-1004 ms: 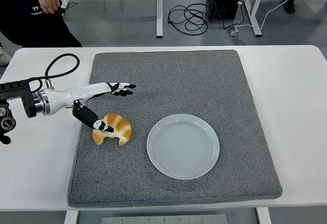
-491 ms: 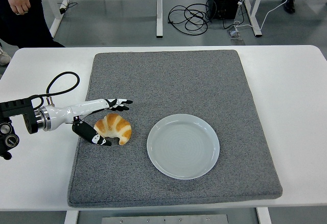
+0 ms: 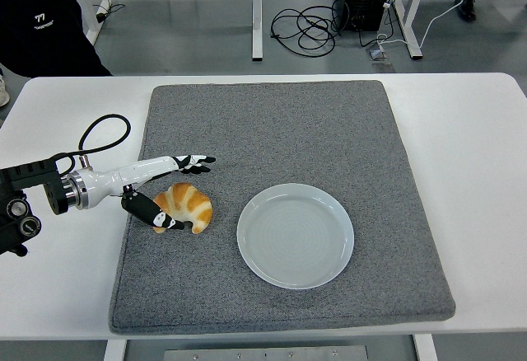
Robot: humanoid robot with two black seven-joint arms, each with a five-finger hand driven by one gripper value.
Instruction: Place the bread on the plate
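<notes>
Golden bread (image 3: 187,207) lies on grey mat (image 3: 329,130), cradled between spread fingers and thumb of left hand (image 3: 169,192), not gripped. Step: reaching to grasp. Next: close fingers, lift, carry to plate (image 3: 295,235) beyond fingertips.

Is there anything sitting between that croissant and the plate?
No. In the head view, only bare grey mat shows between the croissant and the plate.
</notes>
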